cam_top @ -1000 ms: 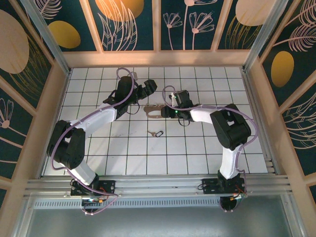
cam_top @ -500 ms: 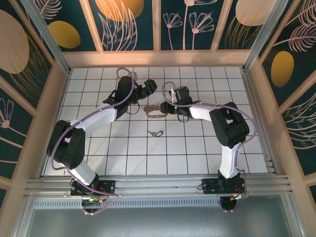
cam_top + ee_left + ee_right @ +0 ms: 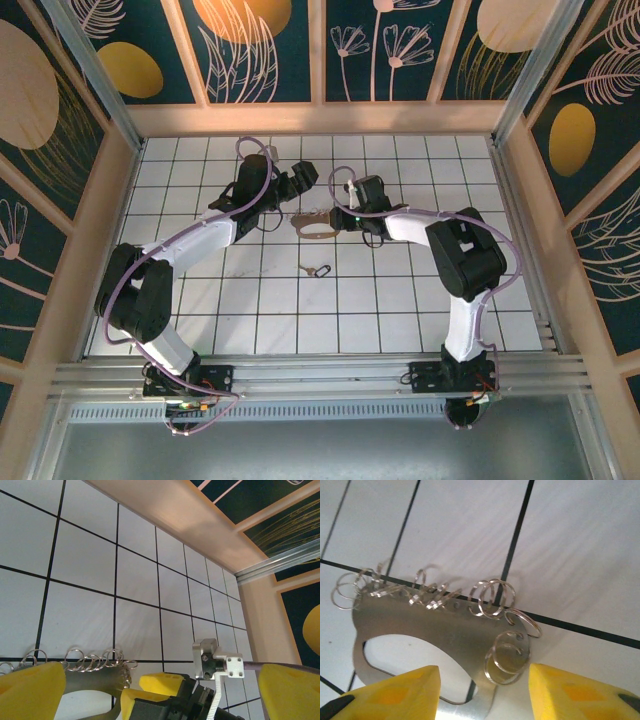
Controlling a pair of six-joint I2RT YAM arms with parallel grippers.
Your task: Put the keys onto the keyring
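The keyring (image 3: 313,225) lies flat on the white tiles at mid table. Close up it is a flat metal loop plate (image 3: 445,630) with several small wire rings along its upper edge (image 3: 95,660). My right gripper (image 3: 338,218) is open at its right end, and its yellow fingers (image 3: 395,692) straddle the plate's ring-bearing corner while closing on it. My left gripper (image 3: 302,198) is open just behind and left of the keyring, with its yellow pads (image 3: 30,690) wide apart above the plate. One small key (image 3: 318,270) with a dark head lies alone one tile nearer.
The right arm's wrist bracket and cable (image 3: 217,660) sit between the left gripper's fingers. The wooden back wall (image 3: 320,118) and side rails (image 3: 515,200) enclose the tiled floor. Open tiles surround the key.
The right gripper has shifted slightly up. The left arm, keyring and key have not moved.
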